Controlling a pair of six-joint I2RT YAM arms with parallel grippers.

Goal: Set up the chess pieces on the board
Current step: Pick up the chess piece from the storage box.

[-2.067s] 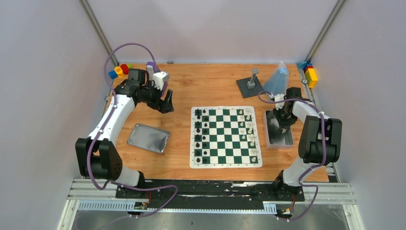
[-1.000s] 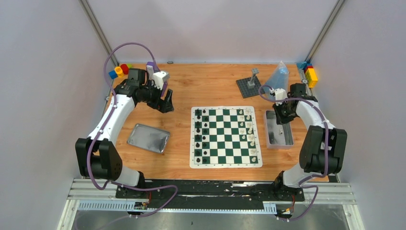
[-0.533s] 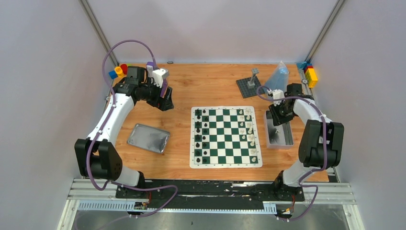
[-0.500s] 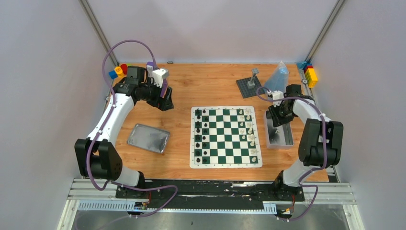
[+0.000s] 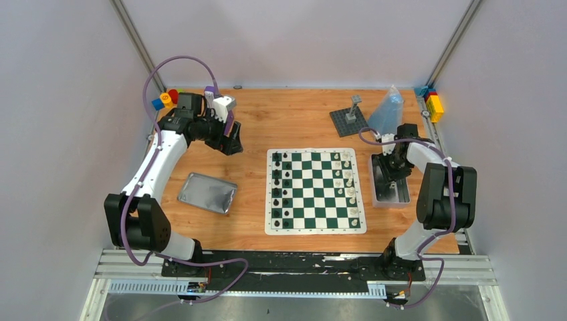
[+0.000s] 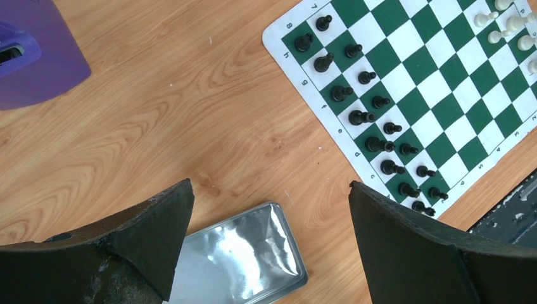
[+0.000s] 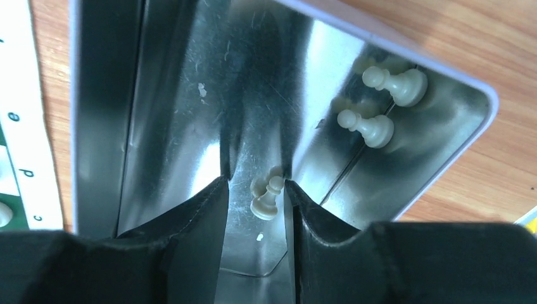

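The green-and-white board (image 5: 315, 229) lies mid-table. Black chess pieces (image 5: 281, 190) fill its two left columns and several white ones (image 5: 347, 184) stand along its right side. In the right wrist view, my right gripper (image 7: 256, 183) reaches down into a silver tin (image 7: 158, 126). Its jaws stand apart on either side of a white pawn (image 7: 266, 201) lying on the tin floor. Two more white pawns (image 7: 396, 83) lie in the tin's far corner. My left gripper (image 6: 269, 185) hangs wide open and holds nothing, above bare wood left of the board (image 6: 443, 82).
A flat silver lid (image 5: 208, 192) lies left of the board, below my left gripper. A grey studded plate with a post (image 5: 349, 119) and a clear bag (image 5: 388, 110) sit at the back right. Toy blocks (image 5: 167, 99) are in the back corners.
My right gripper was only slightly open a second ago; it has opened wider in the tin around a white pawn. The left arm has barely shifted.
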